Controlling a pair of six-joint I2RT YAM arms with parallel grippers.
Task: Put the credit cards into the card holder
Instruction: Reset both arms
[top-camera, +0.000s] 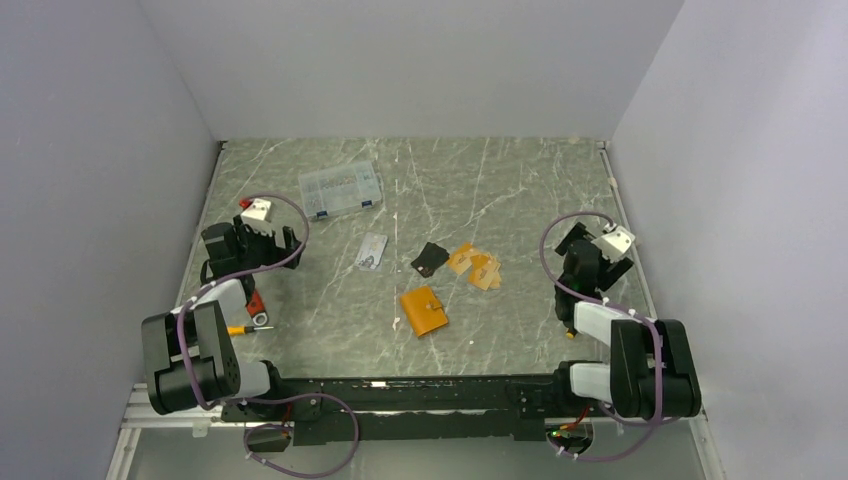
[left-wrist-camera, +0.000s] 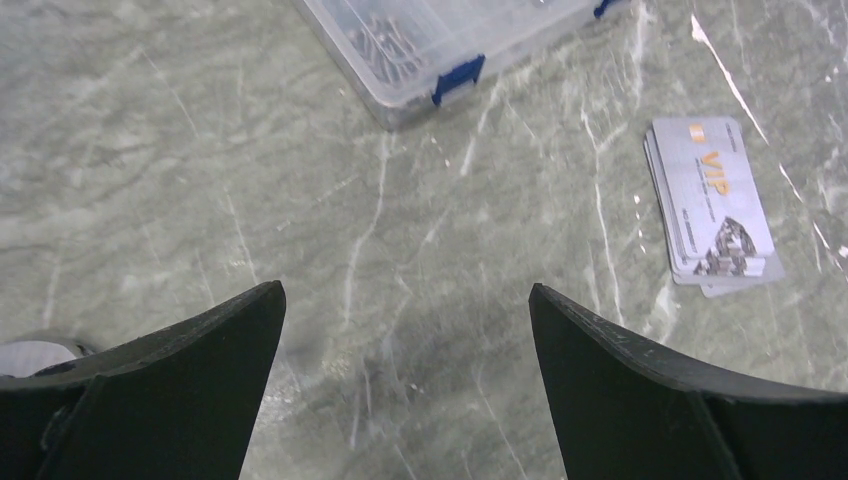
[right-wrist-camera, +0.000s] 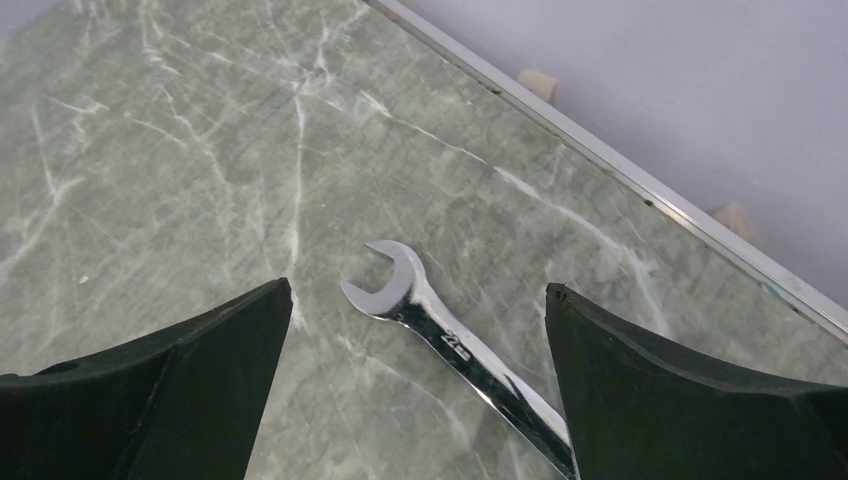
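The left gripper (left-wrist-camera: 405, 300) is held spread, silver credit cards (left-wrist-camera: 712, 205) lying ahead-right of its fingers; the right gripper (right-wrist-camera: 418, 292) is spread too, a wrench (right-wrist-camera: 455, 350) seen between its fingers; the card holder (top-camera: 423, 311) lies between both grippers.

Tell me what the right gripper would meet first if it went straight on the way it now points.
Probably the right side wall or the rail at its foot, in line with the open jaws of the right gripper, though depth is unclear.
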